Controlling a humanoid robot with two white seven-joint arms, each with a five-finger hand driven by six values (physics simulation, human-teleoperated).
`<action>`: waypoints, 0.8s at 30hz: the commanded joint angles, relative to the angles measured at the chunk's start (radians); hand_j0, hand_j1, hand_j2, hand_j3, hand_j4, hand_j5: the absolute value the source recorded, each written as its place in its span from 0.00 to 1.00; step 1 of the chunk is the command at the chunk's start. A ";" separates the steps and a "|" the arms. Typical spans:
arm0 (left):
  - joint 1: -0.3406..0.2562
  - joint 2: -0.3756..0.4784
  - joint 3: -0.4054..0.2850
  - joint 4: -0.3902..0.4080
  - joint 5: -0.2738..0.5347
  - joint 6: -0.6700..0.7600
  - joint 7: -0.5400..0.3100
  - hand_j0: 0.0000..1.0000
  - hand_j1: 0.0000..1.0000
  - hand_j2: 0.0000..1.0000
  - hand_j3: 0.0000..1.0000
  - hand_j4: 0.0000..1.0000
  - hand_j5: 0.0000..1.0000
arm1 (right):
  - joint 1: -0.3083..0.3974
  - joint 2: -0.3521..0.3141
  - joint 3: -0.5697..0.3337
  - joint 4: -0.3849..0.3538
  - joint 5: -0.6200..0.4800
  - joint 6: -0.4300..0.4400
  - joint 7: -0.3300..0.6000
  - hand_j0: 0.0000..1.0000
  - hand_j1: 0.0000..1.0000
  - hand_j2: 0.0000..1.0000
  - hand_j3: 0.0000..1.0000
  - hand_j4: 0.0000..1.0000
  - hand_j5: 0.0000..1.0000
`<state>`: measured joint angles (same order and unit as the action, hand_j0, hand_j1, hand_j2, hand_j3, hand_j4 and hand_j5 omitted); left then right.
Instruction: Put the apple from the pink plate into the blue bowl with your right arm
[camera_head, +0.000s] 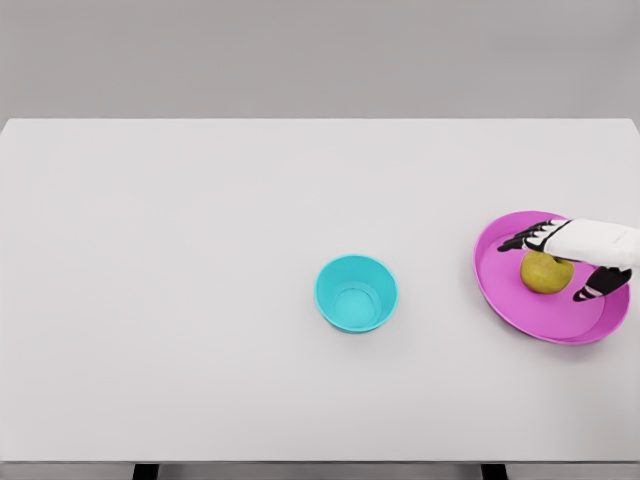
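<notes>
My right hand (562, 262) straddles the apple (545, 273) on the pink plate (500, 280), fingers spread, not clenched — round fruit could roll off toward 6 o'clock before reaching the blue bowl (356, 293).

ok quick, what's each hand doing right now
Left hand: out of view.
Right hand: over the apple on the pink plate, fingers spread around it, not closed.

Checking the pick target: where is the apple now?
In the head view, the apple sits on the pink plate at the table's right side, under the right robot hand, right of the blue bowl.
</notes>
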<state>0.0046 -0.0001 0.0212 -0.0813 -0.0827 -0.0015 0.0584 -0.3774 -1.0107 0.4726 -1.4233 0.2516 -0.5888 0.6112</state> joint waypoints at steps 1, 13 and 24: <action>0.000 0.000 0.000 0.000 0.000 0.000 0.000 1.00 1.00 1.00 1.00 1.00 1.00 | 0.002 0.001 0.006 0.003 -0.005 0.004 0.000 1.00 1.00 1.00 1.00 1.00 1.00; 0.000 0.000 0.000 0.000 0.000 0.000 0.000 1.00 1.00 1.00 1.00 1.00 1.00 | 0.000 0.001 0.011 0.015 -0.005 0.003 0.000 0.41 0.41 0.41 0.41 0.41 0.41; 0.000 0.000 -0.001 0.000 0.000 0.000 0.000 1.00 1.00 1.00 1.00 1.00 1.00 | -0.044 0.000 -0.002 0.003 -0.009 -0.006 0.000 0.42 0.42 0.42 0.42 0.42 0.42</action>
<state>0.0046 -0.0001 0.0211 -0.0813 -0.0827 -0.0015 0.0584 -0.4280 -1.0094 0.4734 -1.4186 0.2484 -0.5966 0.6113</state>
